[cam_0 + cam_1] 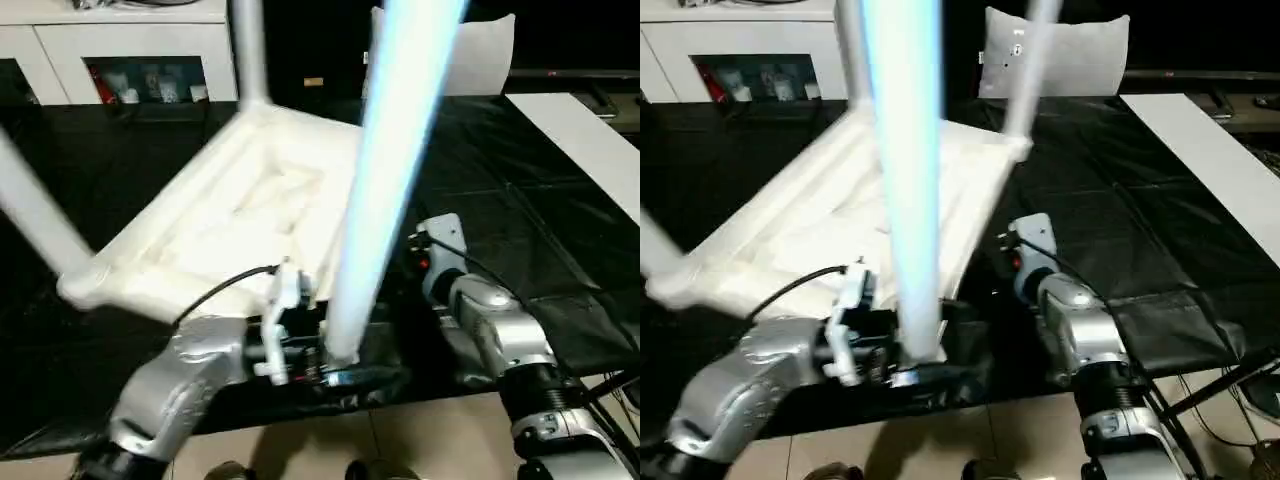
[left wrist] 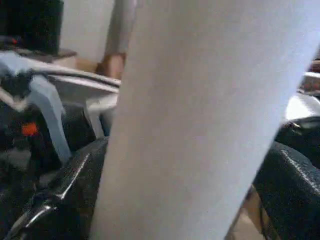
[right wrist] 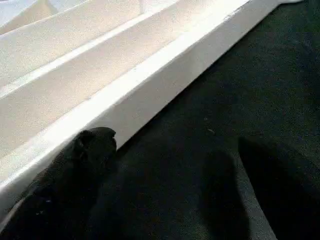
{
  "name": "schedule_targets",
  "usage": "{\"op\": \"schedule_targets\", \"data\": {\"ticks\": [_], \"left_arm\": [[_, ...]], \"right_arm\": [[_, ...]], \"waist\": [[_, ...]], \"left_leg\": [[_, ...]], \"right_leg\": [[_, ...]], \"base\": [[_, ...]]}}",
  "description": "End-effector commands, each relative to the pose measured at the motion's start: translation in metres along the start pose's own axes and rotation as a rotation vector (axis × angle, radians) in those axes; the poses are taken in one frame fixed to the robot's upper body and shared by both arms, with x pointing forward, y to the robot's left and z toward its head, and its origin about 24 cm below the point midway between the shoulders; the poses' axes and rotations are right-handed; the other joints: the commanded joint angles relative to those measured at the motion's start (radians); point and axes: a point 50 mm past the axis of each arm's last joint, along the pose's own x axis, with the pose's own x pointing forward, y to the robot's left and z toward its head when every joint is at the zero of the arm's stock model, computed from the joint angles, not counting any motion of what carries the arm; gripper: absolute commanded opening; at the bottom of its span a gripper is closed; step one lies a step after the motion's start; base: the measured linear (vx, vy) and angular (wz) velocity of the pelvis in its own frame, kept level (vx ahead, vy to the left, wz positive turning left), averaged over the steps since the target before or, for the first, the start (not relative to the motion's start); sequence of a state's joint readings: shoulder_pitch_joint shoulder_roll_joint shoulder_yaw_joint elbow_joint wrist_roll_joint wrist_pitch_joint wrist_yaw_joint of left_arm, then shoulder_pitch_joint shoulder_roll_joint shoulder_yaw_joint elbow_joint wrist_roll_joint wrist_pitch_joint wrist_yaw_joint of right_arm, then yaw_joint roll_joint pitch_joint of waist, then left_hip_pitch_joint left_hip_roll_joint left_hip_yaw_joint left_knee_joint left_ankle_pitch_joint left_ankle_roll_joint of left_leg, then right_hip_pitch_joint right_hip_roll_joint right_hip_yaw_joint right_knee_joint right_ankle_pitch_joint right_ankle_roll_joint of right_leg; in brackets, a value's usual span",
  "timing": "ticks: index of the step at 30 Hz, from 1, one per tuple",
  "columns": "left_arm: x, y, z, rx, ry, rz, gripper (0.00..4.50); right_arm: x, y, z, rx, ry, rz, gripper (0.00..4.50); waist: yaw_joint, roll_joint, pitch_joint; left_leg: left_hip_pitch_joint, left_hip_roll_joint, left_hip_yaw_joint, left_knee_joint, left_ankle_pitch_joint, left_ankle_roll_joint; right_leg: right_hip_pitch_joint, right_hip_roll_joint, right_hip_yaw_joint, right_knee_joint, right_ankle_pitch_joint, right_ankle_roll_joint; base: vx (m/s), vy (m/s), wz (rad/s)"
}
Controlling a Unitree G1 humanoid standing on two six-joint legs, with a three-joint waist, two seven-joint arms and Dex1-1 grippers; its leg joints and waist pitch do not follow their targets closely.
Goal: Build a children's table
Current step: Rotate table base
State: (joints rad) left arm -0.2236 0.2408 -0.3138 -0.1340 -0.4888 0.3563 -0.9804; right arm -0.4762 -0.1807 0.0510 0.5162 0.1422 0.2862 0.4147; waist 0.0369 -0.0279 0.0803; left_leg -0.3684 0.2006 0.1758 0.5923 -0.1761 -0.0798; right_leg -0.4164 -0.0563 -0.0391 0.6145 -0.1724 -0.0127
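The children's table top (image 1: 230,220) lies upside down on the black-covered work table (image 1: 500,180), ribbed underside up. White legs stand in its corner sockets: one at the far corner (image 1: 248,50), one at the left (image 1: 35,215), one at the far right (image 1: 1025,70). The nearest leg (image 1: 385,170) rises from the near corner. My left gripper (image 1: 335,372) is open at that leg's base, a black finger (image 2: 55,200) on each side of it. Beside the top's near right edge, my right gripper (image 3: 172,142) stands open over the black cloth, one finger (image 3: 90,150) against the white rim.
A white cabinet (image 1: 130,50) stands at the back left. A white board (image 1: 590,140) lies at the right of the work table and a white cushion-like thing (image 1: 480,50) at the back. Tiled floor (image 1: 330,440) shows below the table's near edge. My right arm (image 2: 120,30) shows in the left wrist view.
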Motion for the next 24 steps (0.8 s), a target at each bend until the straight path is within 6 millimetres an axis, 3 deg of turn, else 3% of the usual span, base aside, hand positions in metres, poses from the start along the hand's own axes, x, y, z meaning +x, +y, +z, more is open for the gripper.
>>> {"op": "schedule_targets", "data": {"ticks": [1, 3, 5, 8, 14, 24], "left_arm": [[0.015, 0.013, 0.008, 0.084, -0.021, 0.086, 4.45], [0.016, 0.017, 0.009, 0.090, -0.023, 0.115, 4.45], [0.018, 0.029, 0.012, 0.137, -0.023, 0.196, 4.45], [0.019, 0.034, 0.011, 0.185, -0.003, 0.235, 4.45], [0.012, 0.029, 0.000, 0.182, 0.043, 0.211, 4.45], [-0.026, 0.028, -0.008, 0.164, 0.223, 0.053, 4.45]], "right_arm": [[0.007, 0.013, 0.008, -0.038, -0.035, 0.040, 4.50], [0.007, 0.010, 0.007, -0.034, -0.032, 0.015, 4.50], [0.002, -0.003, 0.005, -0.024, -0.040, -0.065, 4.50], [-0.006, -0.015, 0.003, -0.021, -0.053, -0.099, 4.50], [-0.026, -0.029, 0.000, -0.038, -0.077, -0.089, 4.50], [-0.076, -0.030, 0.001, -0.186, -0.061, 0.212, 4.50]], "waist": [[0.006, -0.002, -0.073], [0.006, -0.006, -0.075], [0.007, 0.000, -0.080], [0.010, -0.002, -0.080], [0.021, -0.002, -0.081], [0.032, 0.004, -0.076]], "left_leg": [[0.006, 0.017, 0.002, -0.064, -0.214, -0.007], [0.002, 0.016, -0.002, -0.066, -0.213, -0.014], [0.008, 0.014, 0.001, -0.060, -0.213, -0.013], [0.004, 0.016, 0.000, -0.061, -0.203, -0.005], [0.005, 0.017, 0.000, -0.061, -0.217, 0.006], [0.012, 0.020, -0.002, -0.064, -0.262, 0.027]], "right_leg": [[0.056, -0.057, 0.041, -0.082, -0.285, -0.148], [0.061, -0.060, 0.039, -0.080, -0.300, -0.138], [0.057, -0.061, 0.039, -0.082, -0.304, -0.137], [0.058, -0.060, 0.038, -0.081, -0.284, -0.142], [0.060, -0.059, 0.037, -0.082, -0.294, -0.133], [0.052, -0.060, 0.036, -0.091, -0.377, -0.124]], "base": [[0.000, 0.000, 0.00], [0.000, 0.000, 0.00], [0.000, 0.000, 0.00], [0.000, 0.000, 0.00], [0.000, 0.000, 0.00], [0.000, 0.000, 0.00]]}}
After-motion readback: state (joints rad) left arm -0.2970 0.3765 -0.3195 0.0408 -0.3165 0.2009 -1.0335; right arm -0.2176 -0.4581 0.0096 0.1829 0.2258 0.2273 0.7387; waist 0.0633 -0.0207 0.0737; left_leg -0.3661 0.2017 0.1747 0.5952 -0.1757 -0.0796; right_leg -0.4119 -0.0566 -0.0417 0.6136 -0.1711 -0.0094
